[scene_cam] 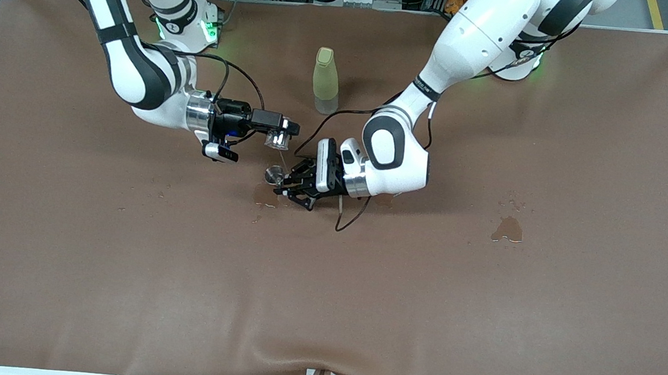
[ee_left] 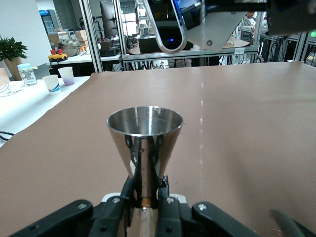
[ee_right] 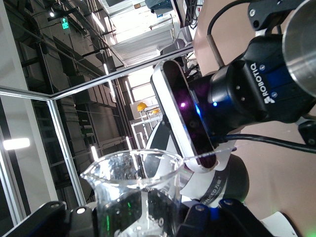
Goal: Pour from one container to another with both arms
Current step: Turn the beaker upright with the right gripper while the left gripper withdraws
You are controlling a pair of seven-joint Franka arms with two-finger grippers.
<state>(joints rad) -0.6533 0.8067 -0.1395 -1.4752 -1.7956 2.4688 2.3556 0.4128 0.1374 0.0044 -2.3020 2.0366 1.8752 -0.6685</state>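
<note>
Clear glass cup (scene_cam: 278, 139), shiny silver metal cup (scene_cam: 274, 175), yellow-green bottle (scene_cam: 325, 81), brown table (scene_cam: 121, 265)

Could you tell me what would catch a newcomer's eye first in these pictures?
Mid-table, the right gripper tips a tiny glass cup above the silver metal cup, which the left gripper holds upright, both with jaws shut on their cups. A yellow-green bottle stands nearer the bases, and wet patches mark the brown table.

A brown cloth (scene_cam: 323, 307) is covering the whole table, rumpling at its near edge. Aluminium framing (ee_left: 101, 34) is running past the table's end, bright windows (ee_left: 129, 22) are glowing through it, and a white side bench (ee_left: 29, 106) is carrying paper cups (ee_left: 52, 84) and a potted plant (ee_left: 11, 52).
</note>
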